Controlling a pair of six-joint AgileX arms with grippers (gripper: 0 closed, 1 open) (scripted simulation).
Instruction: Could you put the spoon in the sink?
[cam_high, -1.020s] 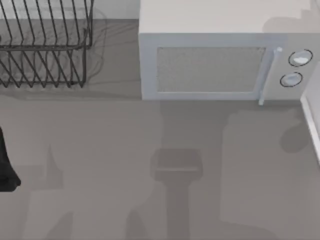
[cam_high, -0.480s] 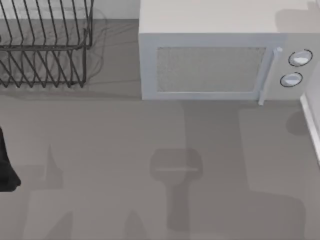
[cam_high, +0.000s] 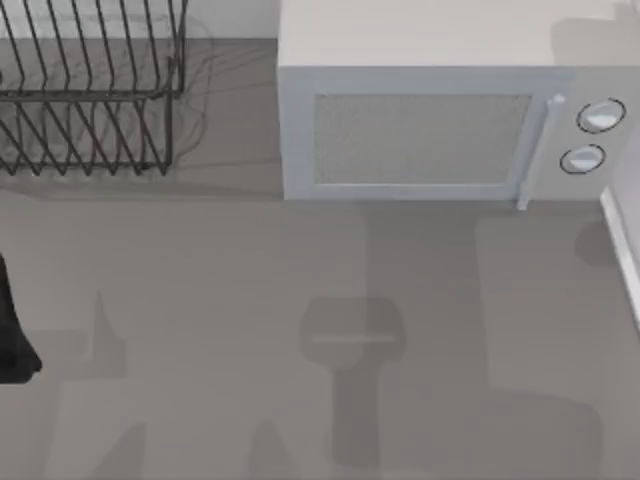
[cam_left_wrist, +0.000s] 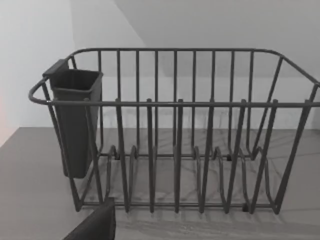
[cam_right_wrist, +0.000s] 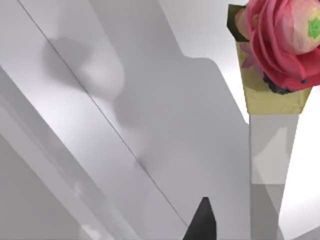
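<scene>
Left gripper (cam_left_wrist: 95, 225) cut off — dark tip before dish rack (cam_left_wrist: 175, 140)

A dish rack (cam_high: 90, 90) stands at the table's (cam_high: 200, 300) back left, a microwave (cam_high: 430, 120) to its right.

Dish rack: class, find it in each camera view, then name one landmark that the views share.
Top view: the dish rack fills the picture's top-left corner, left of the microwave.
Left wrist view: the dish rack spans the middle, with a dark utensil cup hung on one end.
Right wrist view: a pink flower in a yellow pot here instead.
Shared landmark: the grey counter under the dish rack.
</scene>
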